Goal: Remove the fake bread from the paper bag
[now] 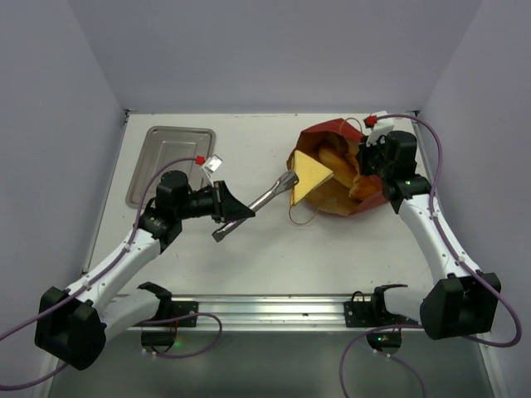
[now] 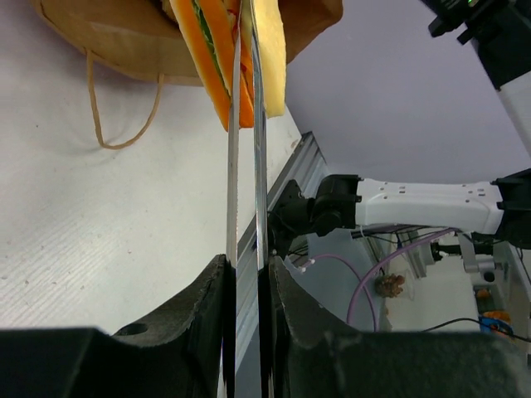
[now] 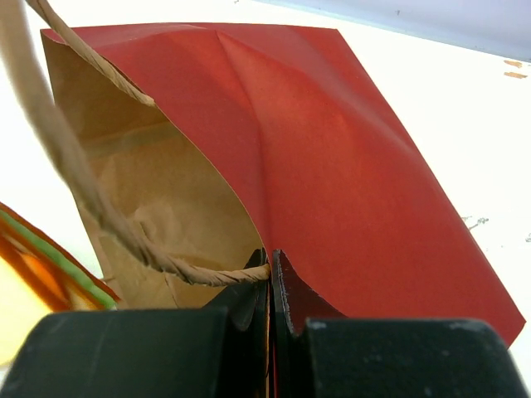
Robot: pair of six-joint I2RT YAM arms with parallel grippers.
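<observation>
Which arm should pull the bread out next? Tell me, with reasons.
Left. The left gripper holds the tongs, clamped on the bread at the bag mouth; it likely only needs to draw back. The right gripper is shut on the bag wall, anchoring it.

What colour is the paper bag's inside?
Plain brown; the paper bag shows it best in the right wrist view.

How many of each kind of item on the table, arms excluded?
paper bag: 1
tray: 1
tongs: 1
sandwich wedge, gripped by the tongs: 1
other bread inside the bag: too hidden to count
total: 4 countable
</observation>
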